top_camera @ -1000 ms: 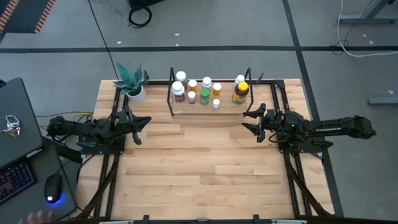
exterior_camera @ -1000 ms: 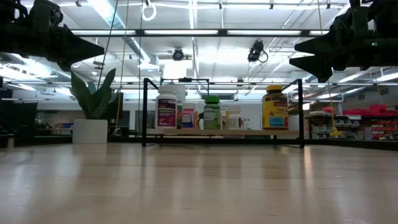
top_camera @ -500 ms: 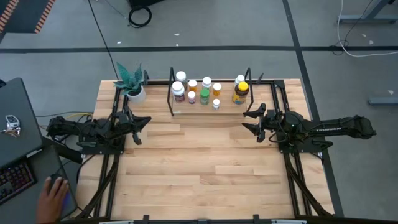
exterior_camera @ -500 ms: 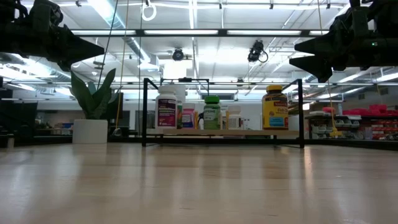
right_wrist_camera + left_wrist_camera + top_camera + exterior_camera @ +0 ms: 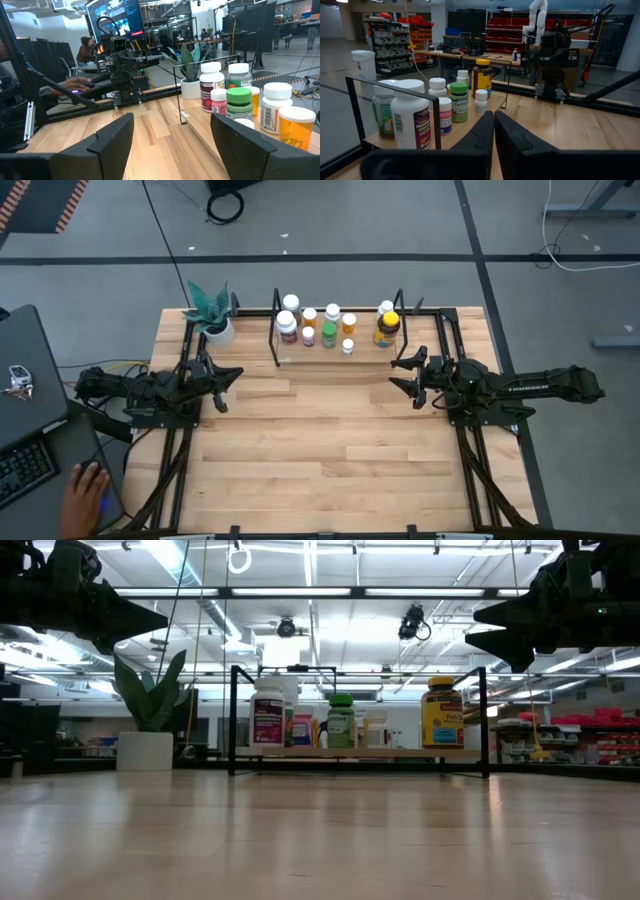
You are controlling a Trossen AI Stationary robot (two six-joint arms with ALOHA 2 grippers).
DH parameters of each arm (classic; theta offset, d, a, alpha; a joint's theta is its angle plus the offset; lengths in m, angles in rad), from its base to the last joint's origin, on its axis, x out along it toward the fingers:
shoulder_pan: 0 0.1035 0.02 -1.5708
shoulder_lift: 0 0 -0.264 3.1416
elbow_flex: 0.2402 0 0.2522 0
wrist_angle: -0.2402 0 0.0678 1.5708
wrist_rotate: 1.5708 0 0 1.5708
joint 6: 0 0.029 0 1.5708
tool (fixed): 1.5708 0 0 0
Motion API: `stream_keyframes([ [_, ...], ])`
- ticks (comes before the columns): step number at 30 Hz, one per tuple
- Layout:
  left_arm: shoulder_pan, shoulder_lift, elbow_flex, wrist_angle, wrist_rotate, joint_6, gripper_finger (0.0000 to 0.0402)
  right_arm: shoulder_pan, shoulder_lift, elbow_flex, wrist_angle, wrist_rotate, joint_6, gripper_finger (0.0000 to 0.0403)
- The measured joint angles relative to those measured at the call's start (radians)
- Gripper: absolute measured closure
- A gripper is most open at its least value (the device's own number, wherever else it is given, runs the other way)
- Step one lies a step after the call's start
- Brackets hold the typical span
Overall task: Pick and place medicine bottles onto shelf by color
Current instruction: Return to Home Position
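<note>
High view, left side: my left gripper hangs over the left edge of the bench, jaws clenched on nothing, as the left wrist view confirms. Centre rear: the shelf carries all the medicine bottles in sight. White-capped ones stand toward its left end, the green-capped one mid-row, and the amber bottle at its right end. None stands on the bench itself. Right side: my right gripper hangs opposite, jaws released and empty. Judgement: placing is complete; both arms are parked and nothing remains.
</note>
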Motion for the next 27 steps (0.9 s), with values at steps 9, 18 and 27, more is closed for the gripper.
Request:
stream_keyframes([
  [9, 0.0, 0.0, 0.0, 0.0, 0.0, 0.0, 0.0375, 0.0, 0.0, 0.0, 0.0, 0.0, 0.0, 0.0131],
  [18, 0.0, 0.0, 0.0, 0.0, 0.0, 0.0, 0.0379, 0.0, 0.0, 0.0, 0.0, 0.0, 0.0, 0.0131],
  [27, 0.0, 0.0, 0.0, 0.0, 0.0, 0.0, 0.0382, 0.0, 0.0, 0.0, 0.0, 0.0, 0.0, 0.0131],
])
